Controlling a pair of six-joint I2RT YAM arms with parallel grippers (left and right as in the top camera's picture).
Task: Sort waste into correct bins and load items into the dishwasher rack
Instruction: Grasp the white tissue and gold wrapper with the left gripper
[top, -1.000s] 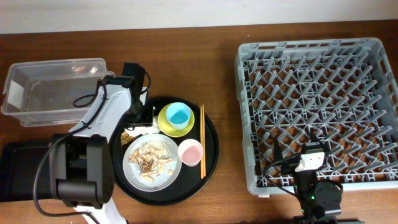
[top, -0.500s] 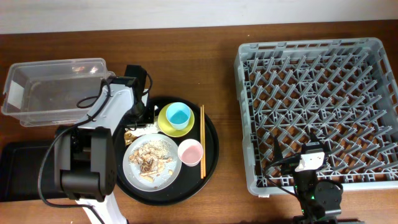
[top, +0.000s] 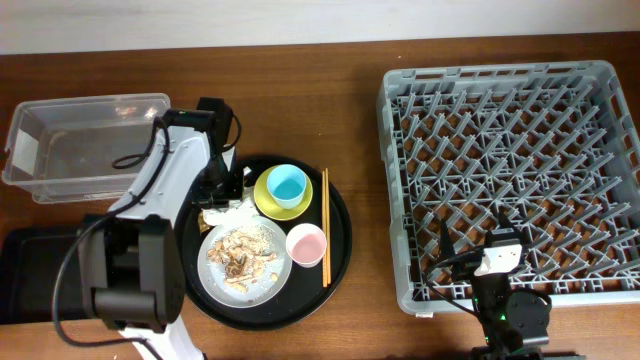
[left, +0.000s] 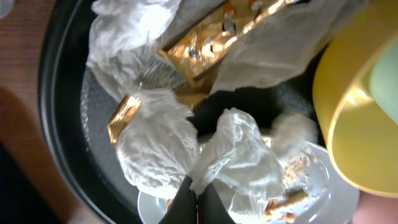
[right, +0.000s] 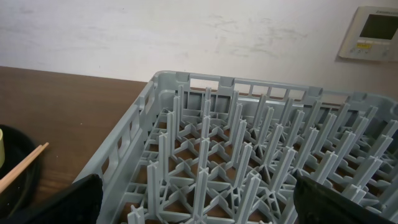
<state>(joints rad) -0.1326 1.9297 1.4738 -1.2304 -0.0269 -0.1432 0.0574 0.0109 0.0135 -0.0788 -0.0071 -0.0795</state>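
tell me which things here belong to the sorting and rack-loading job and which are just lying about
Part of the job: paper wrappers, food scraps, clear box, black rectangular tray, blue cup, pink cup, yellow saucer, chopsticks, plate, dishwasher rack.

Just lying about: round black tray, wall panel, table.
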